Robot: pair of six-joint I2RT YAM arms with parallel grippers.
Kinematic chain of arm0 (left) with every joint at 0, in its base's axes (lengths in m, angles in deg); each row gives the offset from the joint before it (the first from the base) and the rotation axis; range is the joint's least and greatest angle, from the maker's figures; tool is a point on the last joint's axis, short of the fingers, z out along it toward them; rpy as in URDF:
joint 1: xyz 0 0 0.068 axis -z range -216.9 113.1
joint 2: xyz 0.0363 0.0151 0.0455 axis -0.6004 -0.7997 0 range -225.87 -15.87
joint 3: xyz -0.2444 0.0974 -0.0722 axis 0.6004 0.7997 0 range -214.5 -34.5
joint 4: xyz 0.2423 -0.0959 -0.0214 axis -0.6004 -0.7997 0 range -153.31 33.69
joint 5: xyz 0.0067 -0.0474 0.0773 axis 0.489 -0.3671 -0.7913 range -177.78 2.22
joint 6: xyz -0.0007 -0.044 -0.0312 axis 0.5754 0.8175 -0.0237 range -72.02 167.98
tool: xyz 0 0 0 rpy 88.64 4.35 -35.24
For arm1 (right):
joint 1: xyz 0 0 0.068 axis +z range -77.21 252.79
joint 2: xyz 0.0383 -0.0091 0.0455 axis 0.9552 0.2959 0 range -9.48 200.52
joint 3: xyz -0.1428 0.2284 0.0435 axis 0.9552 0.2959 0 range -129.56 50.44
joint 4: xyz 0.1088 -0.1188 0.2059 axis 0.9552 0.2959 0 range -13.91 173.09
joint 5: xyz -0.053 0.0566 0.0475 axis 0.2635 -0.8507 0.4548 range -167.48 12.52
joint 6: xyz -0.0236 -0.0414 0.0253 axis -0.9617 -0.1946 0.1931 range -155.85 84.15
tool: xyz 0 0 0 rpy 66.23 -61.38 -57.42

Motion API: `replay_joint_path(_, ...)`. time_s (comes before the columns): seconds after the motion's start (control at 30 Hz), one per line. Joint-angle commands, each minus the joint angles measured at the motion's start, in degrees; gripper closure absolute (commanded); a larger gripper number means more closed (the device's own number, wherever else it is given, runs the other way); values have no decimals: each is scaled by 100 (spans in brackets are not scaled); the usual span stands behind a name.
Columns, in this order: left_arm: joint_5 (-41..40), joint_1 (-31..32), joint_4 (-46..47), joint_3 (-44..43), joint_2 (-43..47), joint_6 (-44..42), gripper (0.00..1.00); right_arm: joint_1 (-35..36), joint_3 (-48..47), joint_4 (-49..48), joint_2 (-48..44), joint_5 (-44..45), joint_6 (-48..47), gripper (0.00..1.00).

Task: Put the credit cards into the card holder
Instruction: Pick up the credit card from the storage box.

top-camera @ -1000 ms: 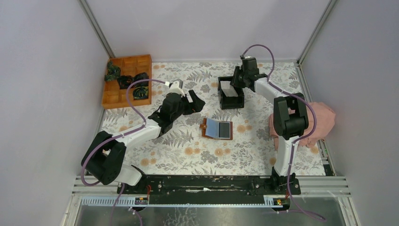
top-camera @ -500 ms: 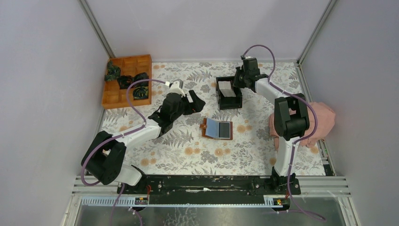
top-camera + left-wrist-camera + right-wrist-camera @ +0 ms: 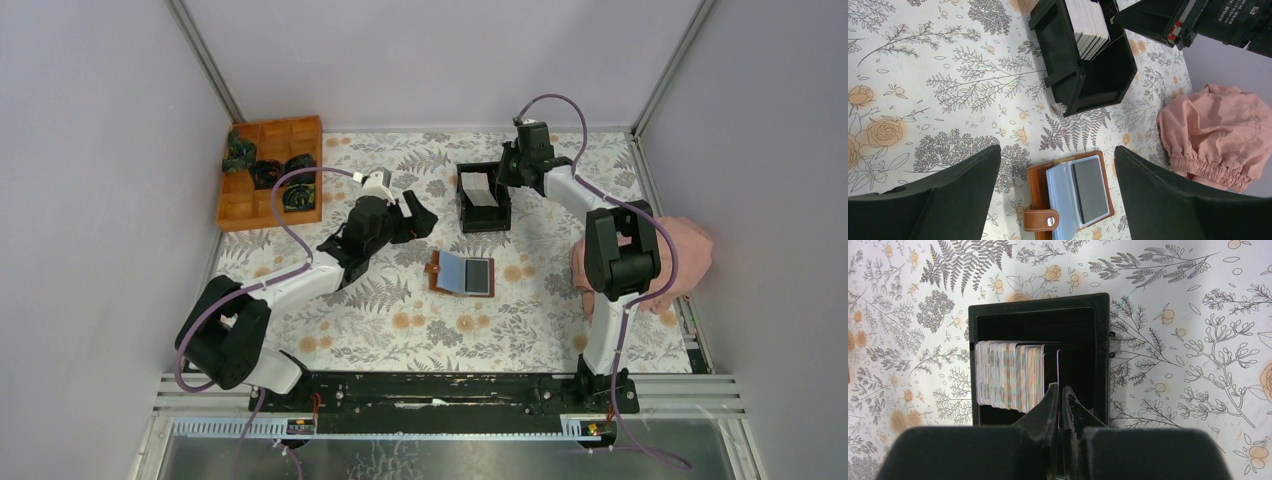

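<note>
Credit cards [image 3: 1008, 375] stand on edge in the far black box [image 3: 1100, 365], so the right pincer [image 3: 1060, 390] pinches one by its thin edge, while the left pincer [image 3: 1058, 155] hangs wide open and empty near the opened card holder [image 3: 1038, 180].

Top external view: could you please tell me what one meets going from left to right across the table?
Tray → left tool → box → cloth. The card holder and right tool overlap the box's span, so they are left out.
</note>
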Motion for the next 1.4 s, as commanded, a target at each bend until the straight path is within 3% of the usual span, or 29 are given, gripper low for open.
replay_joint_path(0.0, -38, 30, 361, -157, -63, 4, 10, 34, -52, 90, -323, -30, 8, 100)
replay_joint_path(0.2, -46, 33, 401, -131, -85, 22, 10, 145, -173, 363, -193, 497, -276, 100)
replay_joint_path(0.4, -167, 36, 364, -171, -44, -90, 10, 455, -44, 286, -447, 1620, -682, 100)
replay_joint_path(0.8, -393, 56, 349, -117, 429, -245, 10, 1007, 690, -60, -1830, 2939, -1044, 100)
replay_joint_path(1.03, 195, 65, 836, 284, 946, -342, 10, 1156, 1481, 390, -3325, 2545, -620, 100)
replay_joint_path(1.37, 1713, 104, 2483, 1360, 1379, 676, 16, 1297, 3313, 292, -5692, 498, 771, 100)
